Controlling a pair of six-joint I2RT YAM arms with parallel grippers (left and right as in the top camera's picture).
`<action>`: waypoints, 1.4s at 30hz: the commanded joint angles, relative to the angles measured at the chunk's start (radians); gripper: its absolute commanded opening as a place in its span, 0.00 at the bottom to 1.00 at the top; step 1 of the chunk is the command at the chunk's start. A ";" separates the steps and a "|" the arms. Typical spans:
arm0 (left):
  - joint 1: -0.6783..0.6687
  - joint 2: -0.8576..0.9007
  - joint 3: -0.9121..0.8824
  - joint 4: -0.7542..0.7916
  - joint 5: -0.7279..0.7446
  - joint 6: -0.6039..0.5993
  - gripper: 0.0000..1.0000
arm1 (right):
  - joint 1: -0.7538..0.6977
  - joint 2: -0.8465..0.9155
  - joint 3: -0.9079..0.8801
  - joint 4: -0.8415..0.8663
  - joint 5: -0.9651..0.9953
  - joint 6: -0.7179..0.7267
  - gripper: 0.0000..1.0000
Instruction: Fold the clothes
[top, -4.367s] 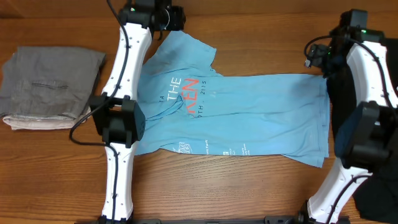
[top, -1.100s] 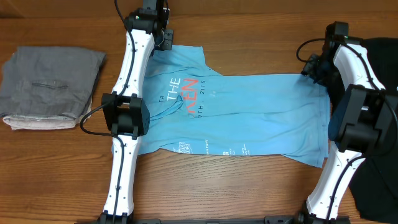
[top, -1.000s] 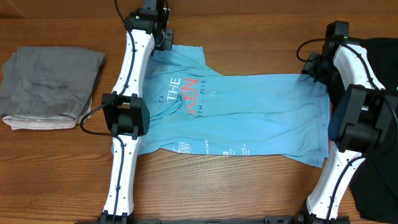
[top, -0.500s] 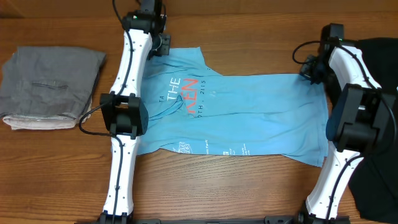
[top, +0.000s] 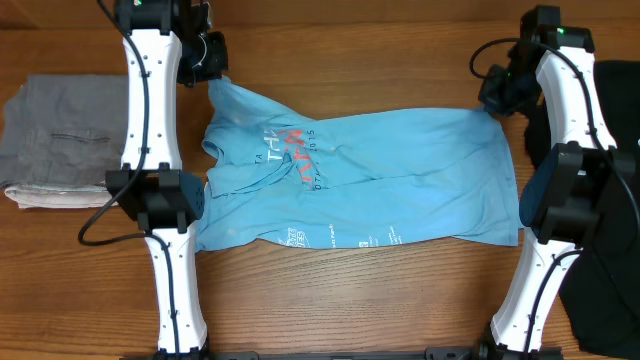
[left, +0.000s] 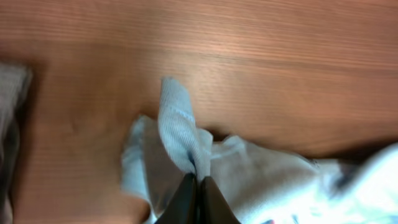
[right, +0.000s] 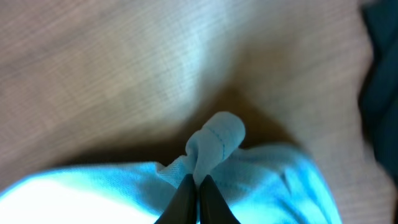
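Jaws of the left gripper (left: 194, 180) and right gripper (right: 194, 182) are clenched on far-edge folds of the light blue T-shirt (top: 390, 180), which is spread just right of the grey garment (top: 60, 140). The print is creased, with "TH" still legible. Since the earlier frame, the left gripper has drawn its corner toward the grey garment.

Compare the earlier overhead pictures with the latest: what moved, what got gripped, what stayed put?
The left gripper, shut on a corner of the T-shirt, pulled it left toward the grey pile, rumpling the lettering. The right gripper closed on the hem corner at the other end. The grey pile and the dark garment on the right stayed put.
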 joint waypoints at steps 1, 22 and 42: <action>-0.024 -0.048 0.015 -0.072 0.055 -0.025 0.04 | -0.011 -0.051 0.023 -0.051 -0.015 -0.006 0.04; -0.097 -0.396 -0.532 -0.085 -0.045 -0.106 0.04 | -0.029 -0.222 -0.001 -0.341 -0.010 -0.003 0.04; -0.112 -0.583 -1.029 -0.086 -0.138 -0.128 0.04 | -0.120 -0.527 -0.467 -0.307 0.042 0.033 0.04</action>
